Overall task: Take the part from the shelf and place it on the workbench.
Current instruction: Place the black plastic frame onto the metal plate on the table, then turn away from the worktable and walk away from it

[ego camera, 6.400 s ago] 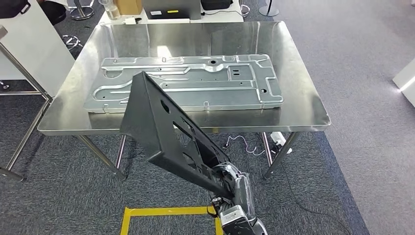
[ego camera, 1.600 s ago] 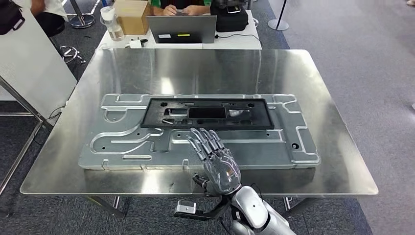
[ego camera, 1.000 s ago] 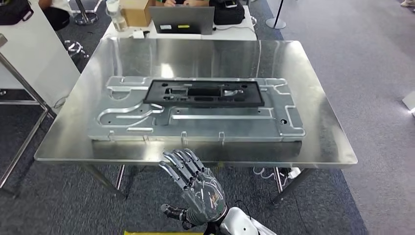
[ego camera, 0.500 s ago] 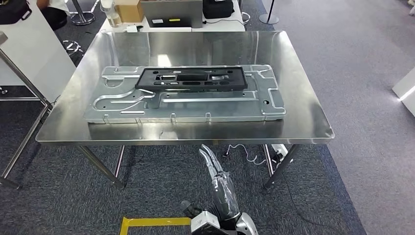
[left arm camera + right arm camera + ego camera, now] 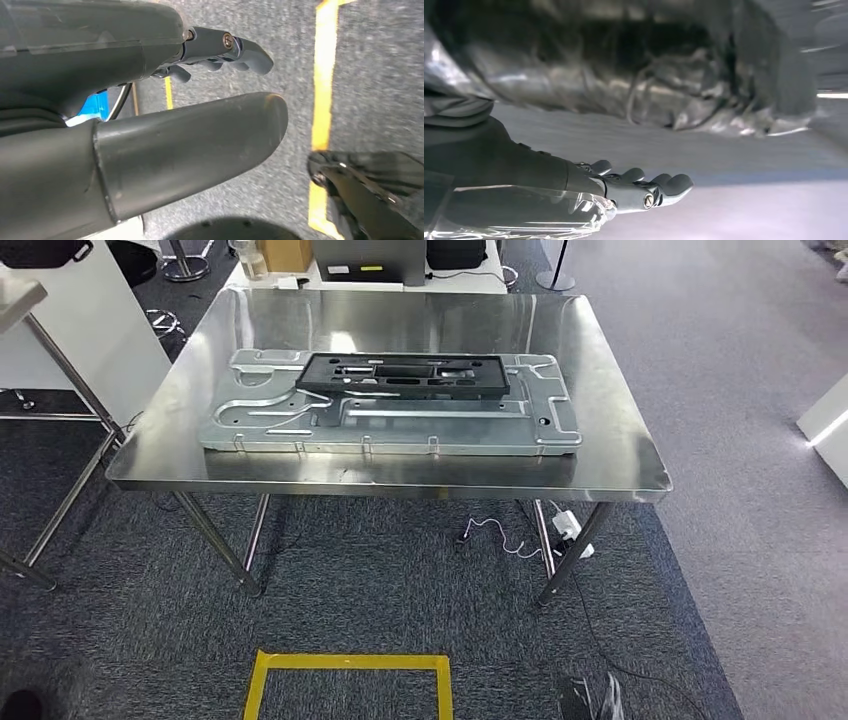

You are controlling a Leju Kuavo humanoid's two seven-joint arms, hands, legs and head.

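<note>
Black part: long flat perforated frame, upper centre of frame, lying on the silver stamped panel atop the table. Likely rigid, light, awkwardly long; best held along a long edge. Left hand and right hand: empty, fingers extended.

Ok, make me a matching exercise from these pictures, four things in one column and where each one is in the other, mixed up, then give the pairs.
Things:
1. black part
2. stamped metal panel
3. yellow tape outline
4. white cable

Places:
A. on the carpet nearest the camera
B. flat on the steel workbench top
C. on the floor under the workbench
D. on top of the metal panel, along its far edge

Pairs: 1-D, 2-B, 3-A, 4-C
</note>
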